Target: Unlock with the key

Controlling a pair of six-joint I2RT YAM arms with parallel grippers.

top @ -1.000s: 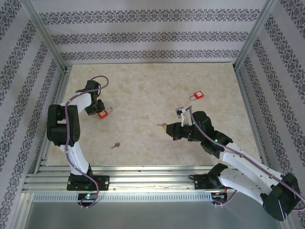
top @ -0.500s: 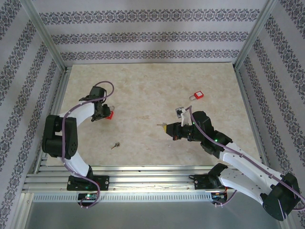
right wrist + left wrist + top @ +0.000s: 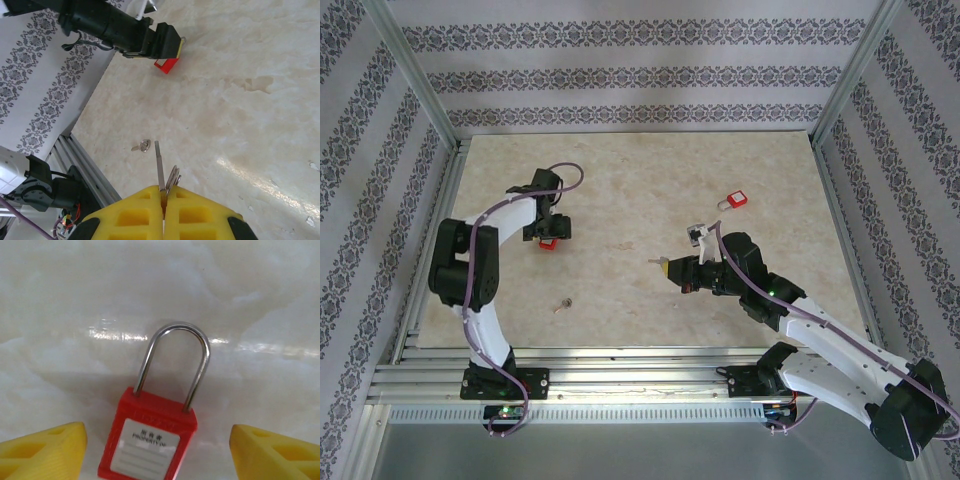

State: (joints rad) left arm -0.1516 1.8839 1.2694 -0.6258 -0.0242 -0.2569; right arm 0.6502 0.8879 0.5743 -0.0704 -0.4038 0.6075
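Right gripper [image 3: 162, 194] jaws clamped on key [image 3: 158, 160], well apart from red padlock [image 3: 150, 437], blade aimed roughly toward it. Left gripper [image 3: 156, 436] jaws open either side of padlock, not touching. Shackle closed; insertion and turn not yet done
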